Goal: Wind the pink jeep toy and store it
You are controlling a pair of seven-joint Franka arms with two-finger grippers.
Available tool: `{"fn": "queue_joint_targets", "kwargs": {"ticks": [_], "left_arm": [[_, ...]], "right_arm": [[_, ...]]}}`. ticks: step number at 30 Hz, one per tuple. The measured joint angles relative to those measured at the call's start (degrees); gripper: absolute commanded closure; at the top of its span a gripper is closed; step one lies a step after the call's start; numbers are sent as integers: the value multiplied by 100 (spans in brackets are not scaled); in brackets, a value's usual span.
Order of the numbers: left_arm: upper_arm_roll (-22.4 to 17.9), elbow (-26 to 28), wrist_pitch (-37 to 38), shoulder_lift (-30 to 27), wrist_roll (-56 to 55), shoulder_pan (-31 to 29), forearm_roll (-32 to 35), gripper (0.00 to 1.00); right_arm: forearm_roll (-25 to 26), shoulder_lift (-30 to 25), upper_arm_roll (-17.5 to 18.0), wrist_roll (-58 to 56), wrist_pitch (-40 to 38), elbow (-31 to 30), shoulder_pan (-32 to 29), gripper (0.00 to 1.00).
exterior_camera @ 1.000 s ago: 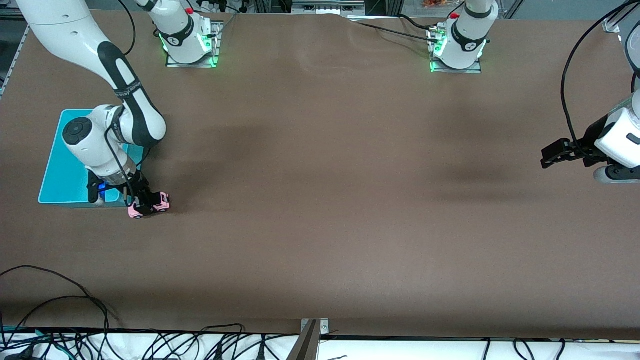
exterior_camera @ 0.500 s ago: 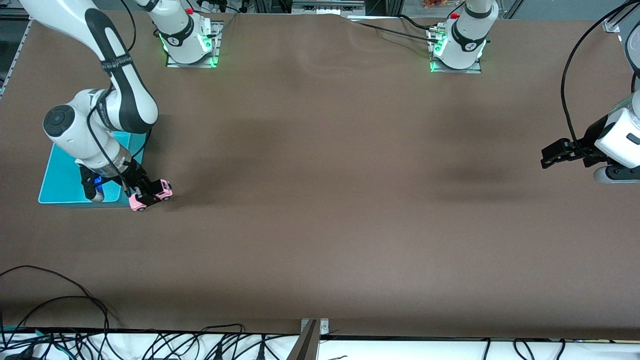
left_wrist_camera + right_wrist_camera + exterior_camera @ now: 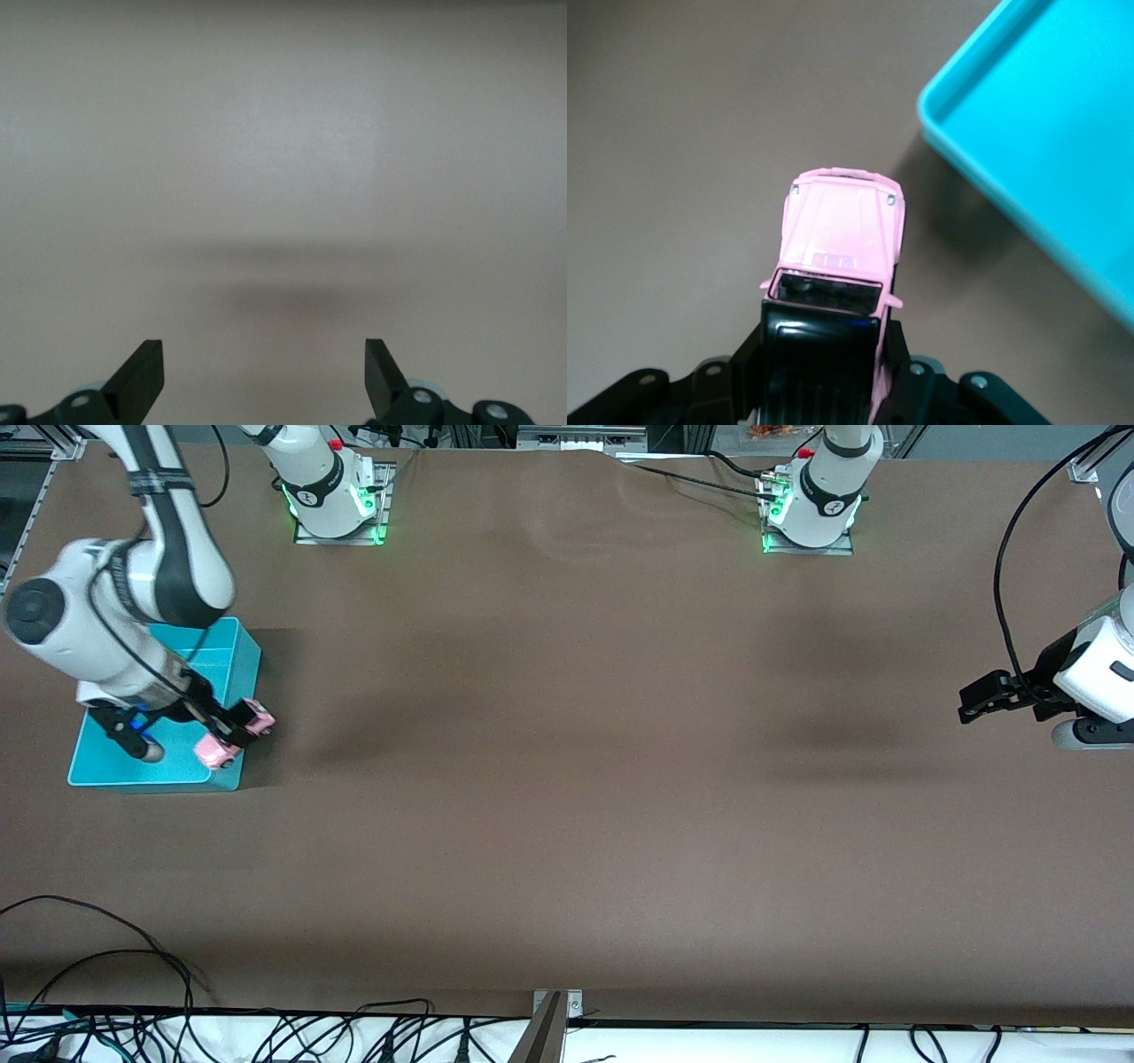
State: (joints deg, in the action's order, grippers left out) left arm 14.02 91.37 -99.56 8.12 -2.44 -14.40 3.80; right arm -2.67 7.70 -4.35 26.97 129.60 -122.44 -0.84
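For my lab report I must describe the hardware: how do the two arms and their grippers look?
Both arms are glossy white with rounded joints and black bands. The right arm carries small lettering on a black band, and a thin black cable runs along it. Each base glows green and one has a red button. The right gripper and the left gripper are black, with two flat fingers; a black cable loops above the left one.

A brown table (image 3: 567,779) fills the room; black cables (image 3: 106,1019) trail along its edge nearest the camera.
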Motion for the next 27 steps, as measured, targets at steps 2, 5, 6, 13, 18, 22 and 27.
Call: {"fn": "queue_joint_targets", "kwargs": {"ticks": [2,5,6,13,18,22,27], "left_arm": [[0,0,0,0,0,0,0,0],[0,0,0,0,0,-1,0,0],[0,0,0,0,0,-1,0,0],[0,0,0,0,0,-1,0,0],[0,0,0,0,0,-1,0,0],[0,0,0,0,0,-1,0,0],[-1,0,0,0,0,-1,0,0]], "right_arm": [[24,-60,-267,-650,-235,2,-34,100],[125,-93,-586,-1445,-458,2,-107,100],[162,-92,-686,-1681,-495,1,-129,100],[385,20,-1188,-2675,-534,-59,-205,100],[824,458,-1285,-2719,-12,-199,-211,100],[857,876,-1287,-2719,556,-345,-215,100],[859,1154,-1289,-2719,693,-383,-221,100]]}}
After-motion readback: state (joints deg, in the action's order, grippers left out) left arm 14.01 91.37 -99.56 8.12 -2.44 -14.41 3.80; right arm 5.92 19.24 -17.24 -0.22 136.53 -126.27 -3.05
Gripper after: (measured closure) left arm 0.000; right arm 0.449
